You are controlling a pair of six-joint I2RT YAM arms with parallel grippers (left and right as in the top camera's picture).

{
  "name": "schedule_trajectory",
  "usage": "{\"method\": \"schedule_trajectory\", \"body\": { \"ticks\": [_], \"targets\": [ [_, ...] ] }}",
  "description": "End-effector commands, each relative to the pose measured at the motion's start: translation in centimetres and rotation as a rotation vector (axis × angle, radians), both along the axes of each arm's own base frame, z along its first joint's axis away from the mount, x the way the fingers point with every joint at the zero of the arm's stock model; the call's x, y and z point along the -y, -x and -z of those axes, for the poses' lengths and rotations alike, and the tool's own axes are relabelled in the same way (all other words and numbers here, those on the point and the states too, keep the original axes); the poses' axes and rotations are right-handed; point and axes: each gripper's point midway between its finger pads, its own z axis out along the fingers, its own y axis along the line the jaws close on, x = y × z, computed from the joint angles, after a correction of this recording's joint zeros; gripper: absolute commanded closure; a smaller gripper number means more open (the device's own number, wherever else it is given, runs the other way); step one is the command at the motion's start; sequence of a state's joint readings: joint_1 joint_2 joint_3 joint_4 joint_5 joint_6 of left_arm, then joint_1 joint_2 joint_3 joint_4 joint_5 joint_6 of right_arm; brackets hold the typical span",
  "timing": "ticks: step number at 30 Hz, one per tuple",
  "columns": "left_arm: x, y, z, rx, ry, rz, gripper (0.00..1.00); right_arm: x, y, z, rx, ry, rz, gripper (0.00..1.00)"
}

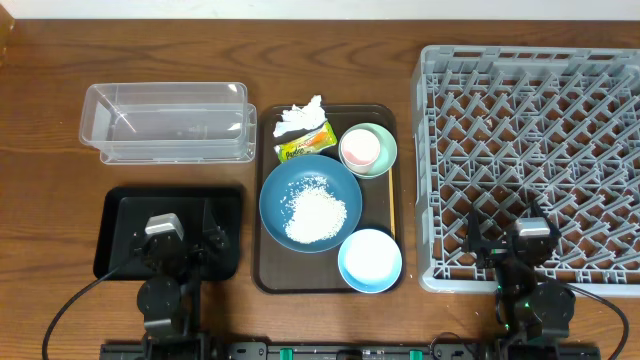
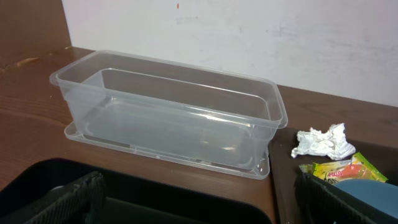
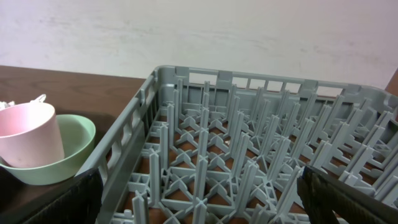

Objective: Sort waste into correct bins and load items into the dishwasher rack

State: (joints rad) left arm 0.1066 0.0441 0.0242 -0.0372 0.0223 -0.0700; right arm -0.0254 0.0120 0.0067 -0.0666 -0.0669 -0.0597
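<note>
Overhead | left gripper (image 1: 178, 240) above black tray (image 1: 115, 215) | dark-blue dish (image 1: 275, 190) rightward, apart

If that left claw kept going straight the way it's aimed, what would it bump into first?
Most likely the clear plastic tub, which sits squarely ahead of the open left gripper. The black tray lies beneath the gripper, so it should pass over that, though depth is hard to judge.

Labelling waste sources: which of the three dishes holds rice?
The large dark-blue dish holds the rice heap. The light-blue bowl is empty; the pale-green bowl holds a pink cup.
</note>
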Motion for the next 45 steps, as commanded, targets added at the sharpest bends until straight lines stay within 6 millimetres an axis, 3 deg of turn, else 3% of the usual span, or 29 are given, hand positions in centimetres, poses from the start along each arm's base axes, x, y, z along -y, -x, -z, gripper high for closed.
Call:
{"method": "schedule_trajectory", "body": {
  "ticks": [1,25,28,31,33,39,45],
  "targets": [
    [-0.4,0.2,2.0,-0.065,-0.011,-0.022,0.01,0.0,0.0,0.2,-0.005,0.01,0.004,0.01],
    [-0.3,0.1,1.4,-0.04,-0.011,-0.016,0.01,0.0,0.0,0.2,-0.005,0.01,0.003,0.01],
    [3.0,-0.2,1.0,-0.018,0.075,0.163,0.01,0.0,0.0,0.2,-0.005,0.01,0.003,0.01],
    [9.6,1.3,0.7,-0.054,0.332,0.525,0.01,0.0,0.0,0.2,-0.005,0.01,0.003,0.01],
    [12.4,3.0,0.3,-0.103,0.484,0.689,0.01,0.0,0.0,0.2,-0.005,0.01,0.003,0.01],
    [13.1,3.3,-0.7,-0.16,0.792,0.68,0.01,0.0,0.0,0.2,-0.005,0.01,0.003,0.01],
    [14.6,5.4,-8.8,0.116,0.667,0.928,0.01,0.0,0.0,0.2,-0.005,0.01,0.003,0.01]
  ]
}}
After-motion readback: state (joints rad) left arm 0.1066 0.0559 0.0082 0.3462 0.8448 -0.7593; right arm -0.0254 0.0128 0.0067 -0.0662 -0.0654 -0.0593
